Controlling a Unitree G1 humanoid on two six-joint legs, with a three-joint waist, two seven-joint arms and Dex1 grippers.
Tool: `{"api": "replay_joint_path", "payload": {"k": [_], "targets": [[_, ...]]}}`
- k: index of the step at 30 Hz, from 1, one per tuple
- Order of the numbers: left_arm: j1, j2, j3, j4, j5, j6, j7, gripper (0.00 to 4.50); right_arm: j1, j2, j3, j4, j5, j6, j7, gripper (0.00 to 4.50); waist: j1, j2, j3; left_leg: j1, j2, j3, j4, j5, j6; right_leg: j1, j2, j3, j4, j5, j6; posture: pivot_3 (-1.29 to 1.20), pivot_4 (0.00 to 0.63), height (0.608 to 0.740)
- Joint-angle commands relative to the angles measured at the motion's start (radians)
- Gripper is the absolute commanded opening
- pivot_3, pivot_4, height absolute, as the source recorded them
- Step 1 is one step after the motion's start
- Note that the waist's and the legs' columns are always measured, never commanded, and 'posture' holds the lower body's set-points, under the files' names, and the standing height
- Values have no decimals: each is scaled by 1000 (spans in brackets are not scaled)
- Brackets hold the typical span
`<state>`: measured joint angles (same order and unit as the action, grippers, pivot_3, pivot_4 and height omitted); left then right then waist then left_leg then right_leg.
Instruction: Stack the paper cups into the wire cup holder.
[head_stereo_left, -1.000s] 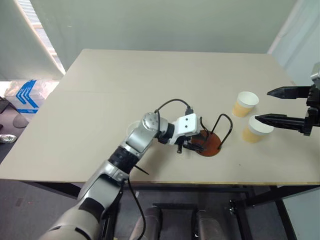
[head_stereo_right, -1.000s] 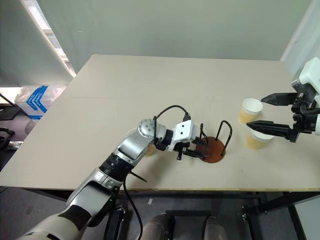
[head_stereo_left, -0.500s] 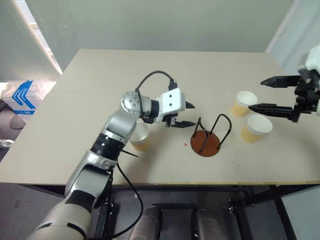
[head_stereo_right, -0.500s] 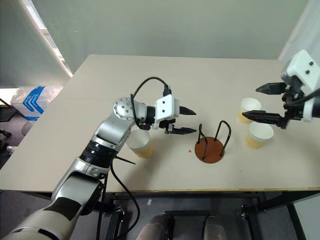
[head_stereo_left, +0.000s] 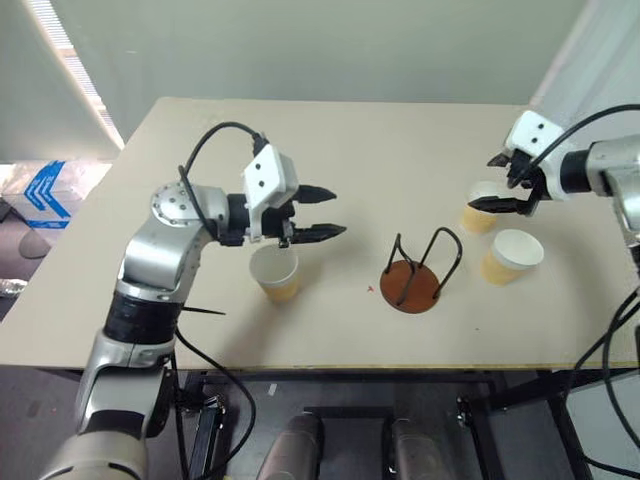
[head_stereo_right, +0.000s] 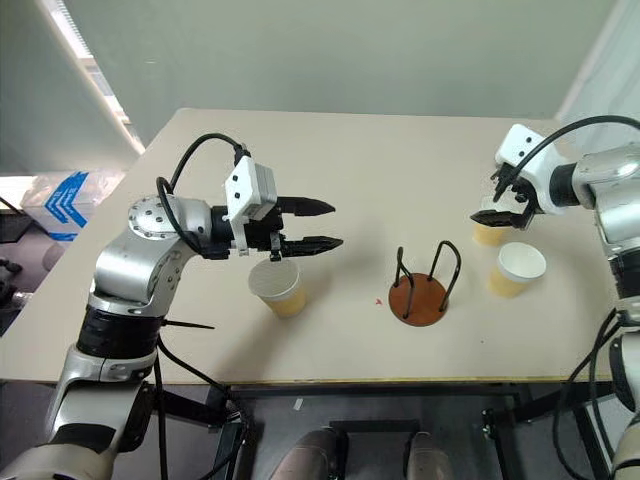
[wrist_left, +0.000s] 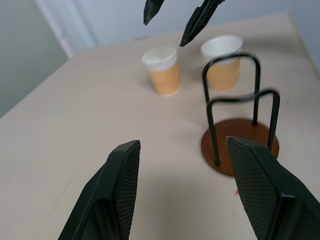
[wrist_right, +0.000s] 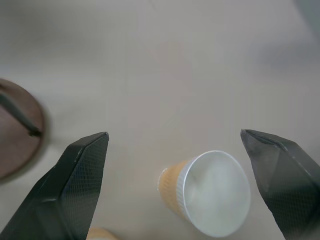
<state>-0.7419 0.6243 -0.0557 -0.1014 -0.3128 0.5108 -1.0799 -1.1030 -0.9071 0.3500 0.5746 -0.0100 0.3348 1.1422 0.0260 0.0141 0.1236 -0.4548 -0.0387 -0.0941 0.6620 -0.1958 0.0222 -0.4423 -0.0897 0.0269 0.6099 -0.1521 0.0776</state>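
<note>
The wire cup holder, a reddish-brown disc with two black wire loops, stands empty at mid-table. One paper cup stands upright to its left. My left gripper hovers open and empty just above and to the right of that cup, pointing toward the holder. Two more paper cups stand right of the holder: a far one and a near one. Above the far cup, my right gripper hangs open, its fingers spread to either side of that cup, apart from it.
The tan table has wide bare room behind the holder and on its left half. Its front edge runs close below the holder and cups. A blue-and-white box lies on the floor beyond the left edge.
My left gripper has lifted away from the holder and swung left, uncovering the left cup. My right gripper has come in from the right edge to hang over the far cup.
</note>
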Motion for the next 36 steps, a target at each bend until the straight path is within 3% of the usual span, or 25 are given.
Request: {"api": "replay_joint_path", "payload": {"k": [1, 10, 11, 15, 24, 30, 36], "targets": [[-3, 16, 32, -61, -20, 17, 36, 2975, -67, 14, 21, 131, -100, -82, 5, 4500, 2, 0, 0, 0, 0, 0, 0, 0, -1, 0, 0, 0, 0, 0, -1, 0, 150, 740], [-6, 27, 20, -72, -26, 24, 70, 2975, -166, 114, 48, 428, -262, -226, -51, 4500, -3, 1, 0, 2, 0, 0, -4, 0, -5, -1, 0, 0, 0, 2, -5, 0, 150, 740], [-7, 28, 19, -71, -26, 23, 71, 3009, -171, 125, 44, 448, -268, -236, -59, 4315, -3, 1, 0, 2, 0, 0, -5, 0, -5, -2, 0, 0, 0, 2, -5, 0, 150, 740], [-9, 32, 14, -68, -24, 22, 73, 3015, -186, 160, 29, 507, -287, -261, -90, 3268, -3, 1, 0, 2, 1, 0, -10, 1, -7, -4, 0, 0, 0, 1, -7, 0, 150, 740], [-7, 53, 13, -64, -20, 25, 64, 3015, -183, 184, 15, 537, -297, -288, -87, 91, -3, 1, 0, 2, 2, 0, -15, 0, -9, -6, 0, -3, 0, -1, -11, 0, 150, 740], [35, 130, 50, -66, -53, 36, 13, 3015, -141, 105, -69, 289, -201, -207, 100, 38, -5, 2, 1, 1, 3, 0, -16, -3, -15, -6, 0, -3, 0, -3, -14, 0, 150, 740], [118, 236, 77, -119, -121, 28, -99, 3015, -5, -48, -184, -413, 9, 169, 337, 38, -5, 2, 1, 1, 3, 0, -16, 0, -22, -6, 1, -4, 0, -5, -16, 0, 150, 740]]}}
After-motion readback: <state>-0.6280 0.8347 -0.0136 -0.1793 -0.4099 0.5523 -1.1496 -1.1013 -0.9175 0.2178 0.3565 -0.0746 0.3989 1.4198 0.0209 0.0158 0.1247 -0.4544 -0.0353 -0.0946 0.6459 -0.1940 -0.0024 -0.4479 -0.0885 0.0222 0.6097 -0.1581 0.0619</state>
